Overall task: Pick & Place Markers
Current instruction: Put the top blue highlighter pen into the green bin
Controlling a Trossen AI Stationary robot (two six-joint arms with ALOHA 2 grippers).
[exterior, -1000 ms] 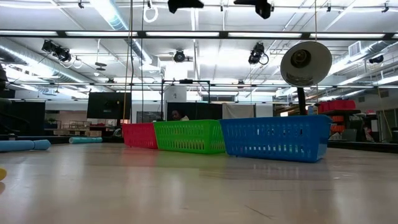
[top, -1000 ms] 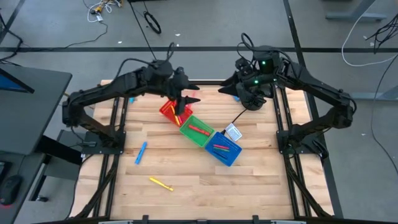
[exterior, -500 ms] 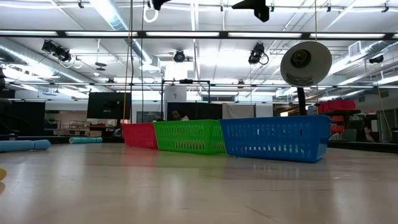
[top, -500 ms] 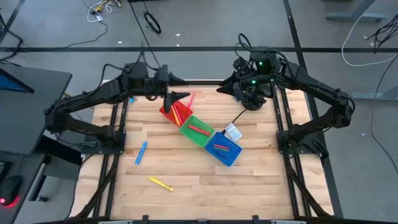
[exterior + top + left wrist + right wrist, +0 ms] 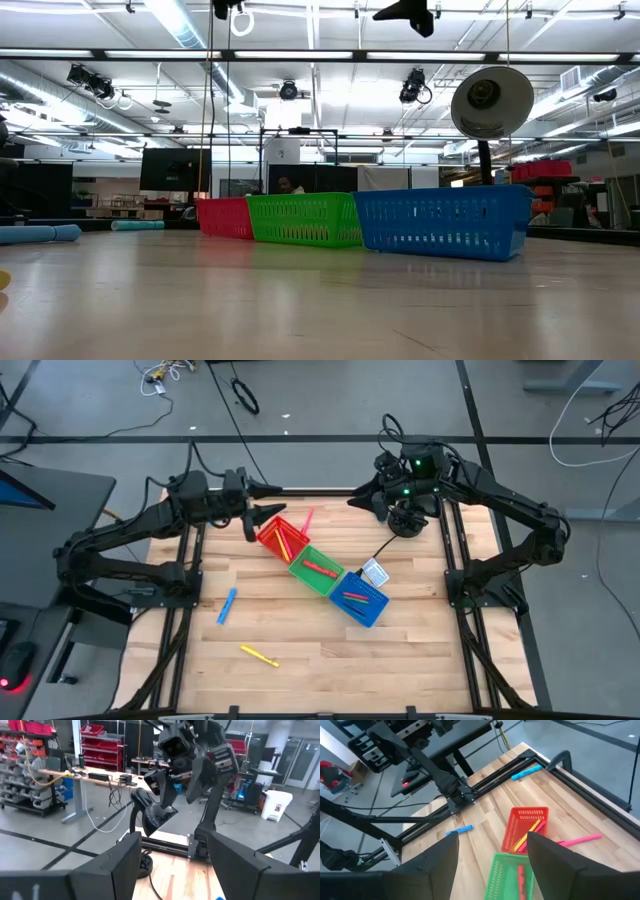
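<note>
Three bins stand in a slanted row: red, green and blue, each with markers lying in it. Loose markers lie flat on the table: a pink one beside the red bin's far side, a blue one, a yellow one, and another blue one near the far left corner. My left gripper hangs open in the air, left of the red bin. My right gripper is open, high over the far edge, and holds nothing.
A small white and blue card on a black cable lies by the blue bin's far side. Black frame rails run along the table's left and right sides. Bare wood lies near the front edge, past the yellow marker.
My left gripper has drawn back from above the red bin toward the table's left edge, staying open and empty. The pink marker beside the red bin, covered by the gripper a second ago, now shows. The right arm has kept still.
</note>
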